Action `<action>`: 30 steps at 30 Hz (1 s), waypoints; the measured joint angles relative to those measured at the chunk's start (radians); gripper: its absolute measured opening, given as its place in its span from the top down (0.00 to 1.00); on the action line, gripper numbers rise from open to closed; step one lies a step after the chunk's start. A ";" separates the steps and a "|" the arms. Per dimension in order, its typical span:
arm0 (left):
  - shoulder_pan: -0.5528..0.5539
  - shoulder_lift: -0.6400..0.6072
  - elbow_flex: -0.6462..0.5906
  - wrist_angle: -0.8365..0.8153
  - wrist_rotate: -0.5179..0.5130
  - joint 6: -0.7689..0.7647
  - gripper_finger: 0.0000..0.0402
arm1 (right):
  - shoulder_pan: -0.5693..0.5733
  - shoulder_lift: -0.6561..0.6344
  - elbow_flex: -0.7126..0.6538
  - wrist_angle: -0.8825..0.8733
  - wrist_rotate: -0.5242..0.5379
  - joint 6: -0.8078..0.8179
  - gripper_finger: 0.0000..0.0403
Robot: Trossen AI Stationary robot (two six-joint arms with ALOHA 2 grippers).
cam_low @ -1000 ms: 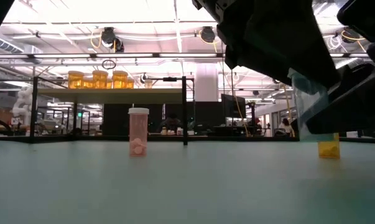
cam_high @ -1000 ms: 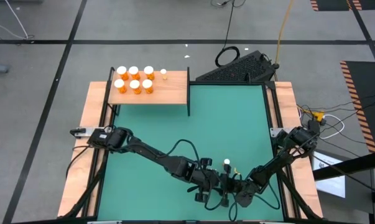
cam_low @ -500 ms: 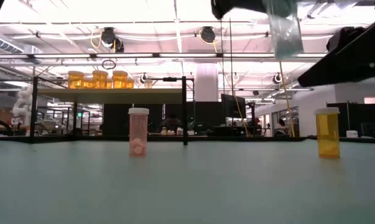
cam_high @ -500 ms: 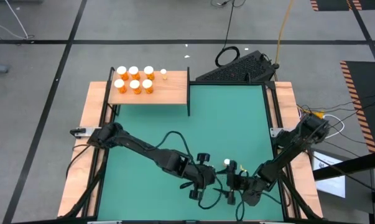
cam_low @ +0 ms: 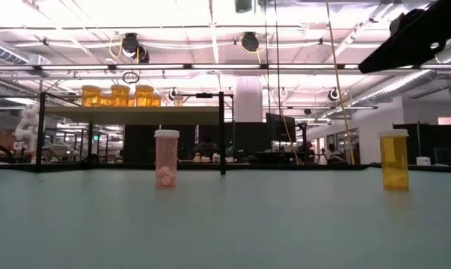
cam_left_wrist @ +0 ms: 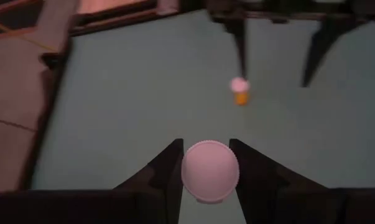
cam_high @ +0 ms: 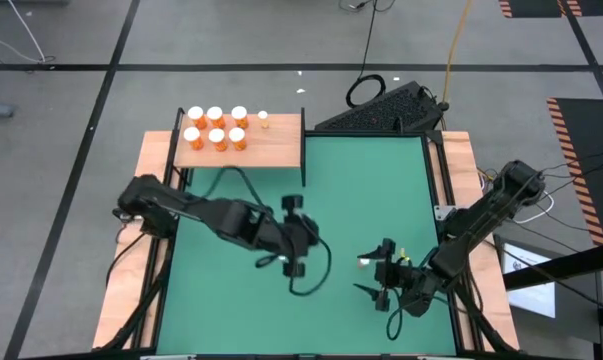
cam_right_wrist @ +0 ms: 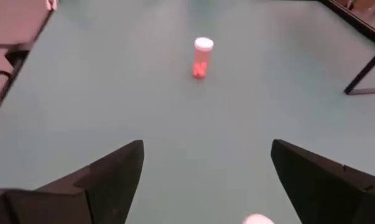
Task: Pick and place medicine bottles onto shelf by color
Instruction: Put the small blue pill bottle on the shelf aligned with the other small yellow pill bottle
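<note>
Nearest the front edge of the green mat (cam_high: 381,190), the right gripper (cam_right_wrist: 207,148) hangs with its fingers spread wide and nothing between them. The yellow bottle (cam_low: 394,159) stands upright on the mat just beside it. That is my first worry. If the gripper drops or swings with one finger off line, it will likely clip the white cap, and a light, narrow bottle like that would tip and roll.

A little farther in, the left gripper (cam_left_wrist: 206,147) is clamped on a white-capped bottle (cam_left_wrist: 210,172) and holds it up off the mat. The cap hides the body from above, so I cannot tell its colour, and it could end up in the wrong group on the shelf. The fingers seem to bear on the bottle near its top. A fast swing might let it tilt or slip out.

A cable loop (cam_high: 316,280) sags below that arm. The pink bottle (cam_low: 166,158) stands alone on the mat, and I cannot place it from above. A low pass could drag the cable across it.

Farthest off is the shelf (cam_high: 276,150). Six orange bottles (cam_high: 215,128) are packed on its left part, with one small bottle (cam_high: 263,120) beside them near the back. The free space lies next to the black post (cam_high: 303,165). An approach from the mat side risks knocking that post or nudging the packed rows, and one bump there could topple several at once
</note>
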 joint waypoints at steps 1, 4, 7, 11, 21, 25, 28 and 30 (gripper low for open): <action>0.008 -0.018 0.000 -0.012 -0.010 0.005 0.70 | 0.000 -0.015 0.000 -0.022 0.000 0.000 0.13; 0.041 -0.068 0.000 -0.051 -0.018 0.038 0.70 | -0.003 -0.059 0.000 -0.063 0.004 -0.003 0.13; 0.082 -0.113 0.000 -0.087 -0.017 0.109 0.70 | -0.003 -0.088 0.000 -0.106 0.025 -0.003 0.13; 0.162 -0.153 0.000 -0.115 0.027 0.235 0.70 | -0.003 -0.110 0.000 -0.148 0.027 0.000 0.13; 0.448 -0.174 -0.001 -0.168 0.258 0.410 0.70 | -0.006 -0.114 0.000 -0.201 0.048 0.001 0.13; 0.536 -0.175 -0.006 -0.159 0.344 0.448 0.70 | -0.012 -0.131 0.000 -0.208 0.091 -0.025 0.13; 0.584 -0.180 -0.046 -0.150 0.372 0.477 0.70 | -0.021 -0.159 0.000 -0.208 0.101 -0.048 0.13; 0.622 -0.197 -0.088 -0.148 0.397 0.500 0.70 | -0.029 -0.185 0.000 -0.209 0.101 -0.053 0.13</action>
